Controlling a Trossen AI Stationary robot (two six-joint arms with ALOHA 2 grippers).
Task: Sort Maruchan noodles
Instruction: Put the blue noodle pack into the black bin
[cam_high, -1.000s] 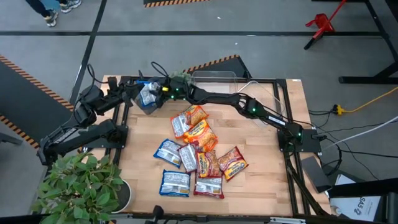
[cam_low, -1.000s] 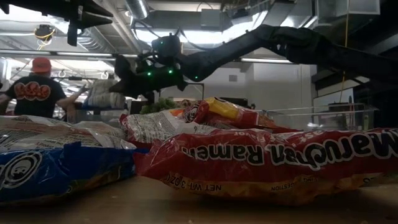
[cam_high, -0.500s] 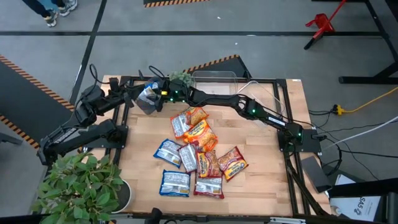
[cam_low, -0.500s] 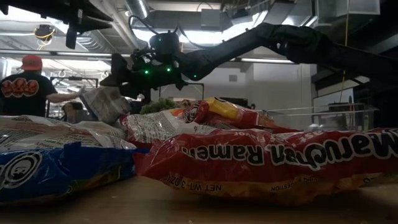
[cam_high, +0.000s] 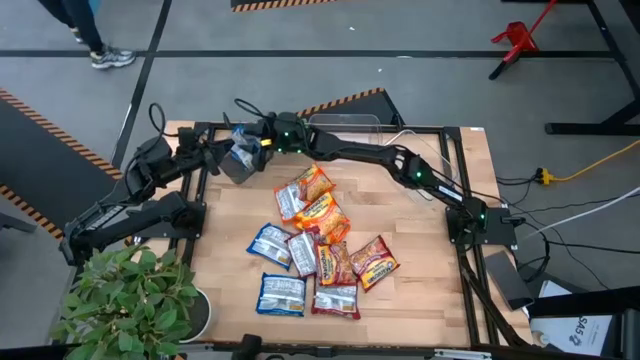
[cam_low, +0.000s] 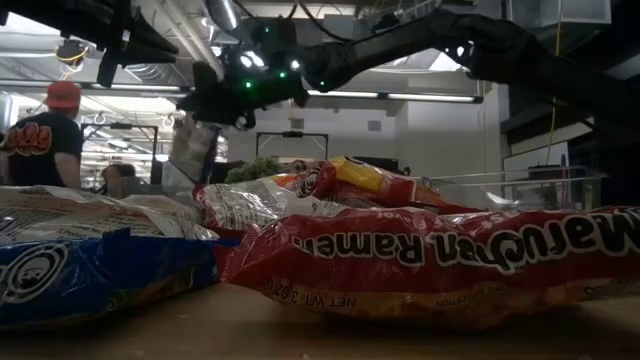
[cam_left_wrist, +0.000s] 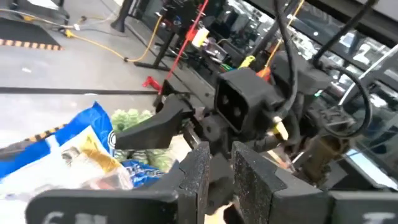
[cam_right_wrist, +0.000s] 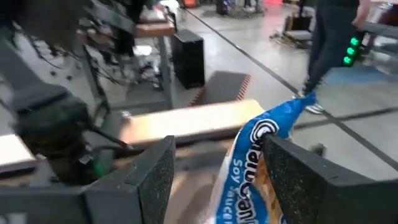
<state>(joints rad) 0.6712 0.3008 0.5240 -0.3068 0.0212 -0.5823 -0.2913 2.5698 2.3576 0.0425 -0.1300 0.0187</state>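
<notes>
Now, the moment in lines:

Carried packet: a blue-and-white glossy plastic ramen packet (cam_high: 240, 155) hangs in the air over the desk's far-left corner, between the two tools; the right wrist view shows it (cam_right_wrist: 264, 158) against one dark finger.

Right tool (cam_high: 250, 150): its arm stretches from the desk's right edge across the far side to that corner. Whether the fingers pinch the packet I cannot tell; a gap shows between them.

Left tool (cam_high: 218, 158): its arm reaches in from the left edge, tip just beside the packet. Fingers drawn together, with a narrow slit between them in its wrist view (cam_left_wrist: 219, 177).

Remaining pile: blue, orange-yellow and red flat packets (cam_high: 315, 240) lie overlapping at the desk's (cam_high: 420, 260) middle.

Clear plastic bin (cam_high: 345, 125): at the far edge.

Risk: the two tools are very close, so they could knock together. The slick packet, seemingly caught by an edge, could slip and drop off the far-left corner.
</notes>
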